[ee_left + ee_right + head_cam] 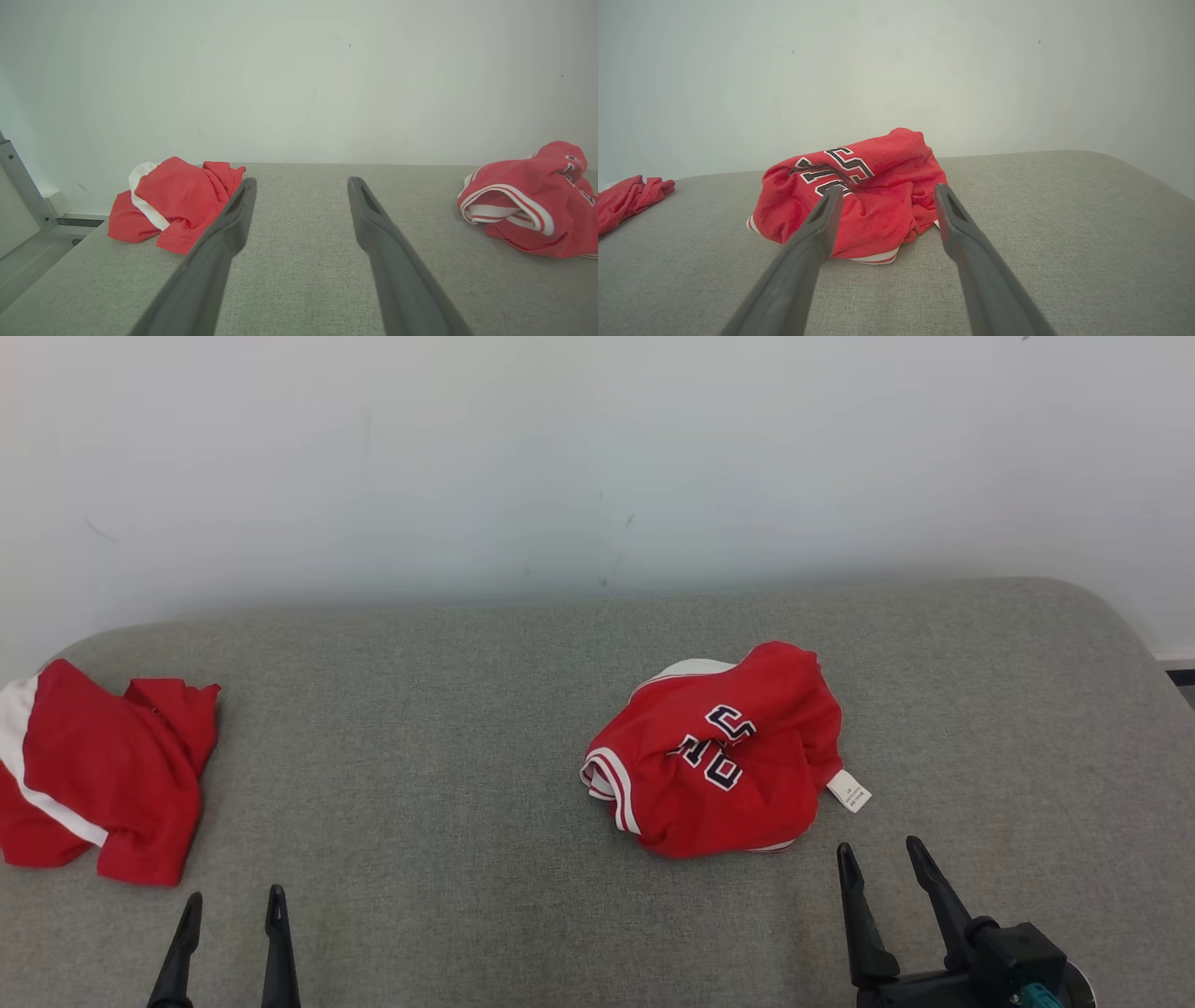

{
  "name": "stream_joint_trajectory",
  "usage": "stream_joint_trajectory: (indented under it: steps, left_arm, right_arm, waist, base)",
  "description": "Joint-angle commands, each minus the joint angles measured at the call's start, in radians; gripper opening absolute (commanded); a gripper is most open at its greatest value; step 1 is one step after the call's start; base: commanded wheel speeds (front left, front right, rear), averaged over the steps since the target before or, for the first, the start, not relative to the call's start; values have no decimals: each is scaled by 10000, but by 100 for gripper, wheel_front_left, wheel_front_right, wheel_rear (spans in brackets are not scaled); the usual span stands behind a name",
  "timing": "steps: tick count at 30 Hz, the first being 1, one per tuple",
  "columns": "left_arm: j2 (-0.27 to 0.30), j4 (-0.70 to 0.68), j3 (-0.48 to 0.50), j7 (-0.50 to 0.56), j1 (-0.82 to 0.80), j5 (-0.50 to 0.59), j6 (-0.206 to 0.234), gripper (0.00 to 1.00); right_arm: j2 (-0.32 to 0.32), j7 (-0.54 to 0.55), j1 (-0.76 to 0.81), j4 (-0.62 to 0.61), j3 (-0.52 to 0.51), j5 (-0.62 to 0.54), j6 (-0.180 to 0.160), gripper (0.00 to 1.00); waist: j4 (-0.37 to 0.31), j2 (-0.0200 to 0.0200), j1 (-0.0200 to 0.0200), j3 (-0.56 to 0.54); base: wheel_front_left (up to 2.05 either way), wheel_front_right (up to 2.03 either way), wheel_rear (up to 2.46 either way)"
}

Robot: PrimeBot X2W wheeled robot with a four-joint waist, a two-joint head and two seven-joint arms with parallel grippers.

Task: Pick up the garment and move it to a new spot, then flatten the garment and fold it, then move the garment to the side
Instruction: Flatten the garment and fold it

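Observation:
A crumpled red garment (pixel 719 756) with white trim, dark numbers and a white tag lies in a heap right of centre on the grey fabric surface (pixel 448 737). My right gripper (pixel 878 845) stands open just in front of its right side, a little short of the cloth and holding nothing. The right wrist view looks straight at that heap (pixel 859 196) between my open fingers (pixel 889 186). My left gripper (pixel 233 894) is open near the front left edge, empty. In the left wrist view (pixel 302 179) the numbered garment (pixel 528 205) lies far right.
A second red garment (pixel 103 765) with a white stripe lies bunched at the surface's far left end, also seen as red cloth (pixel 173 205) left of my left fingers. A pale wall (pixel 597 457) runs behind the surface. Bare grey fabric stretches between the two heaps.

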Motion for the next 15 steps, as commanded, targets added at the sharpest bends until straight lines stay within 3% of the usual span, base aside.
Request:
stream_joint_trajectory:
  steps: [1,15]
  left_arm:
    - [-16,33,36,-34,-57,13,-37,100]
    - [-107,200,115,-34,-264,-143,-166,100]
  right_arm:
    - [9,-5,26,-15,15,-20,-22,100]
    - [9,-5,-31,31,61,32,-22,100]
  waist:
    - [0,0,0,4]
    - [-110,0,0,73]
  base:
    - [0,0,0]
    - [0,0,0]
